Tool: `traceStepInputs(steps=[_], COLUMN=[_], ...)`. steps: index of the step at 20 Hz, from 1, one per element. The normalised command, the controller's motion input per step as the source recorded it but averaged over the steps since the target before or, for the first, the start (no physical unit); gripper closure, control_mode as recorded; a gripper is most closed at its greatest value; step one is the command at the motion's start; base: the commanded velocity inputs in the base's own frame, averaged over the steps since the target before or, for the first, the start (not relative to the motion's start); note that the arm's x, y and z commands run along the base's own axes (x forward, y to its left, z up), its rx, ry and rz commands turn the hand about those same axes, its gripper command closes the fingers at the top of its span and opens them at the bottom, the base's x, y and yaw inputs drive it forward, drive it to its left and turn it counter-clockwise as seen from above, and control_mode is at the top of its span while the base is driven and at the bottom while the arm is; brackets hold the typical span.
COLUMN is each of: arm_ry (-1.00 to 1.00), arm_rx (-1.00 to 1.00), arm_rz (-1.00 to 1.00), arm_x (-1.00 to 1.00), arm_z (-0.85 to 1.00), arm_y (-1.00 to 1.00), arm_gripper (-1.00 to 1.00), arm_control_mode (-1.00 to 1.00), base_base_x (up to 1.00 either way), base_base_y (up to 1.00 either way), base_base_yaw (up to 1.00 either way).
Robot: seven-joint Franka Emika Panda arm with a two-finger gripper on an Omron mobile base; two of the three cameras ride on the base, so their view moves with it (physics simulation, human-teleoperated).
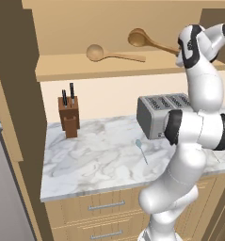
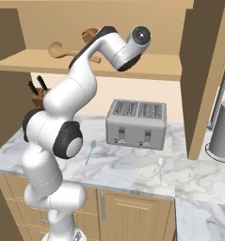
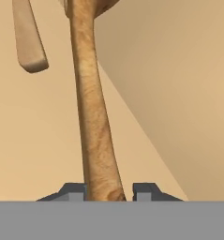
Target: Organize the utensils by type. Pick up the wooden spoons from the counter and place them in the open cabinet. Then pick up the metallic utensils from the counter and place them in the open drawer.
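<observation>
Tool (image 3: pixel 109 191) up inside the open cabinet (image 1: pixel 62 28), its two dark tips pinching the handle end of a wooden spoon (image 3: pixel 92 103); the handle runs straight away from the tips toward the cabinet's back. From the left side that held spoon (image 1: pixel 147 41) shows tilted, bowl raised above the cabinet shelf (image 1: pixel 109 68), handle running right to the arm's wrist.

Second wooden spoon (image 1: pixel 111 53) lies flat on the same shelf, to the left of the held one, bowl to the left; its handle tip appears at upper left of the hand view (image 3: pixel 30 37), apart from the gripped handle.

Below, on the marbled bench (image 1: pixel 85 160): bluish metal utensil (image 1: pixel 141 150) lies just in front of the toaster (image 1: pixel 163 115); whitish metal utensil (image 2: pixel 160 168) further right, near the bench's front edge. Knife block (image 1: pixel 69 116) stands at back left.
</observation>
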Motion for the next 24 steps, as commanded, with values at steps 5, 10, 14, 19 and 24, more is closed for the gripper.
traceStepInputs(steps=[5,10,14,19,24], arm_ry=[0.0,0.0,0.0,0.0,0.0], arm_rx=[0.0,-0.03,-0.03,-0.02,-0.07], arm_rz=[0.0,0.02,0.04,0.04,0.04], arm_x=[0.18,0.04,0.11,0.15,0.13], arm_z=[-0.02,-0.11,-0.09,-0.07,-0.1], arm_y=[0.01,0.0,0.0,0.0,0.01], arm_gripper=[1.0,1.0,1.0,1.0,1.0], arm_control_mode=[-1.0,-1.0,-1.0,-1.0,-1.0], base_base_x=[0.0,0.0,0.0,0.0,0.0], base_base_y=[0.0,0.0,0.0,0.0,0.0], base_base_yaw=[0.0,0.0,0.0,0.0,0.0])
